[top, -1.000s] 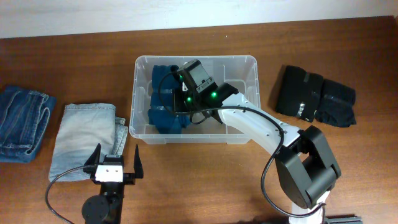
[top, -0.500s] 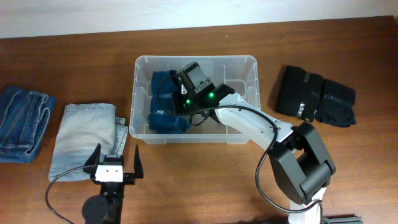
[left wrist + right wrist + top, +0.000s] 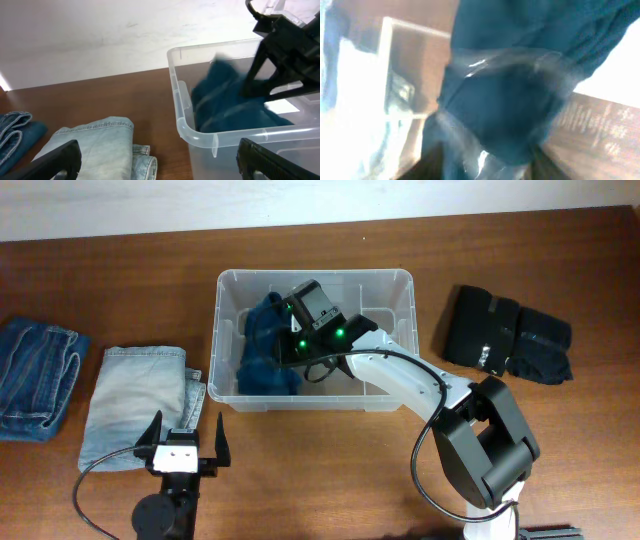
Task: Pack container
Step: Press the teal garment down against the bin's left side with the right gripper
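Brown wooden table (image 3: 330, 470) runs back to a pale wall (image 3: 75, 30). The large clear rectangular plastic container (image 3: 315, 275) sits centre-back. The right gripper (image 3: 283, 358) is inside it on crumpled dark-blue cloth (image 3: 262, 340), jaws unreadable. The left gripper (image 3: 185, 432) hovers at the front edge, jaws spread wide.

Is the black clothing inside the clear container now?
No, the black clothing lies on the table, outside the container.

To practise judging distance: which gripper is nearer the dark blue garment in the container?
Right. The right gripper is at the dark blue garment inside the container; the left gripper sits outside, at the table front, by the pale jeans.
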Action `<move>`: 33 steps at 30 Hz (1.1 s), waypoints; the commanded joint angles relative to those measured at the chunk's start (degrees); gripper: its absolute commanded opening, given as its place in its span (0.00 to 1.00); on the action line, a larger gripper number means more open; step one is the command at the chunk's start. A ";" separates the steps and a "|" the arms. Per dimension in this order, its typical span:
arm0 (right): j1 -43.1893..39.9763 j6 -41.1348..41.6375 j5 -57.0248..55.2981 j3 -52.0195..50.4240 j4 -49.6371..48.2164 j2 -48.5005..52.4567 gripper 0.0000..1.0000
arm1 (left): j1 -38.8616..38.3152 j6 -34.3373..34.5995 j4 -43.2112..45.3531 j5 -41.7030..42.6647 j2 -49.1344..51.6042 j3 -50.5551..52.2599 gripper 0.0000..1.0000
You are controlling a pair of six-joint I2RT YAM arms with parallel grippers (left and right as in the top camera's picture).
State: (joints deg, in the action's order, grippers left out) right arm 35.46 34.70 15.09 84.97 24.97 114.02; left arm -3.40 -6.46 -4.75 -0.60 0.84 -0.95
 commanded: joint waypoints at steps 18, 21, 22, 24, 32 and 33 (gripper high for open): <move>-1.05 -4.50 0.42 2.49 2.45 -4.20 0.95 | 0.24 -0.92 0.02 0.42 -0.50 0.44 0.99; -1.81 -4.48 -2.62 2.49 4.83 -4.28 0.89 | 0.24 -0.92 0.02 0.42 -0.50 0.44 0.99; -2.08 -4.50 -4.09 2.49 5.79 -4.26 0.86 | 0.24 -0.92 0.02 0.42 -0.50 0.44 0.99; -2.19 -4.81 -7.10 2.49 7.26 -4.26 0.75 | 0.24 -0.92 0.02 0.42 -0.50 0.44 0.99; -2.12 -5.70 -16.06 2.47 8.33 -4.15 0.11 | 0.24 -0.92 0.02 0.42 -0.50 0.44 1.00; -2.12 -5.73 -17.20 2.47 8.55 -4.04 0.08 | 0.24 -0.92 0.02 0.42 -0.50 0.44 0.99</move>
State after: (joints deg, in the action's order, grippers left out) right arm 33.41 29.23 3.92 86.35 33.15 111.20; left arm -3.42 -6.48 -4.78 -0.60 0.84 -0.95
